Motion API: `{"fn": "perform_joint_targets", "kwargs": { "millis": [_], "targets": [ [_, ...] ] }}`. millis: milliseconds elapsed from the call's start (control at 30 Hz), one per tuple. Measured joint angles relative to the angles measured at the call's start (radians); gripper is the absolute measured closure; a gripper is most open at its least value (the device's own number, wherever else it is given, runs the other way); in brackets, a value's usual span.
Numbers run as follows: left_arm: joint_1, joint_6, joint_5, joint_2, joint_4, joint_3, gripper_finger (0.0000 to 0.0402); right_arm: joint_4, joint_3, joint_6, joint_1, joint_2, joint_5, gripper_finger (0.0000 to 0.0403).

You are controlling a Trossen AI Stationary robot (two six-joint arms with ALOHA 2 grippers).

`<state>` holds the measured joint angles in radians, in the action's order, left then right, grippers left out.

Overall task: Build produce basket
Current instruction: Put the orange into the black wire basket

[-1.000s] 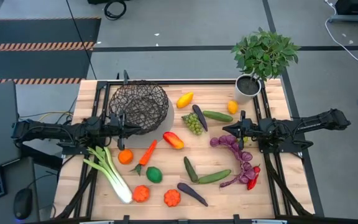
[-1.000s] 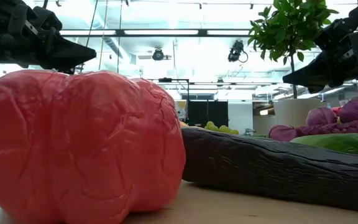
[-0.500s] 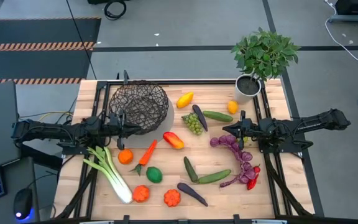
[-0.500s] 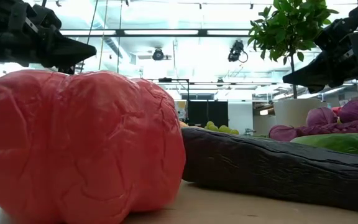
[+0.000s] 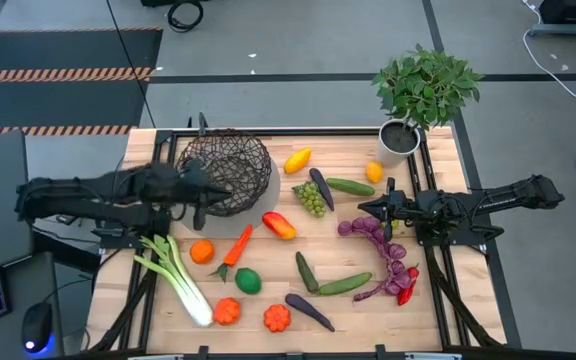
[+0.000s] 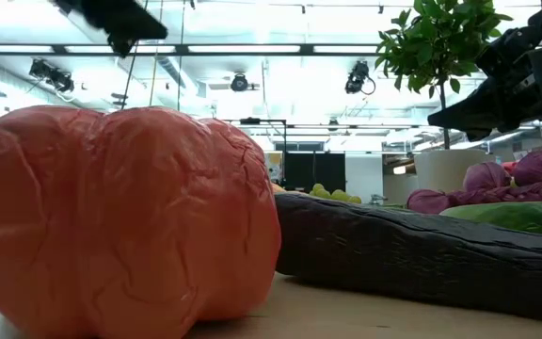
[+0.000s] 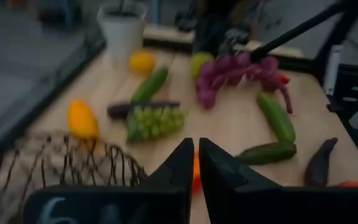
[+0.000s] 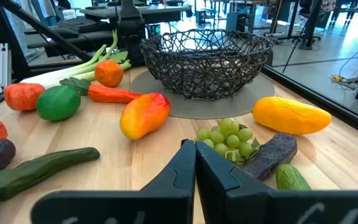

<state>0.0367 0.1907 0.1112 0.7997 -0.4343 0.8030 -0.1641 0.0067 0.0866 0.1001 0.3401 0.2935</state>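
i kept left gripper [image 5: 211,187] pinched closed, nothing held, at basket [image 5: 230,163] rim, 8 o'clock side. basket empty at tabletop [image 5: 438,300] 11 o'clock; produce [image 5: 313,198] scattered loose toward centre and 6 o'clock, none loaded. right gripper [image 5: 373,208] closed, empty, parked at 3 o'clock, clear of work.

Dark wire-mesh basket [image 5: 224,172] sits upright, empty, on a round mat at far-left of table. Produce [image 5: 298,255] lies scattered on the wood, none in basket: leek [image 5: 174,277], orange [image 5: 202,251], carrot [image 5: 235,247], lime [image 5: 248,281] at near left; grapes [image 5: 312,200], aubergine [image 5: 321,187], cucumber [image 5: 349,185], lemon [image 5: 374,171] far-centre, right of basket; cucumbers [image 5: 343,284] & red chilli [image 5: 407,287] near right.
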Motion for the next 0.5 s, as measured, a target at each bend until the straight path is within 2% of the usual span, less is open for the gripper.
{"fn": "perform_joint_targets", "kwargs": {
  "millis": [133, 333, 500],
  "targets": [
    [0.000, 0.172, 0.000, 0.149, -0.145, 0.197, 0.0365, 0.000, 0.000, 0.000, 0.000, 0.000, 0.000, 0.0385],
    [-0.001, 0.403, 0.000, 0.263, -0.088, 0.378, 0.0366, -0.004, 0.000, 0.000, 0.000, 0.000, 0.000, 0.0385],
    [-0.001, 0.427, 0.000, 0.302, -0.009, 0.468, 0.0371, -0.008, 0.000, -0.007, 0.000, 0.000, 0.002, 0.0385]
  ]
}}
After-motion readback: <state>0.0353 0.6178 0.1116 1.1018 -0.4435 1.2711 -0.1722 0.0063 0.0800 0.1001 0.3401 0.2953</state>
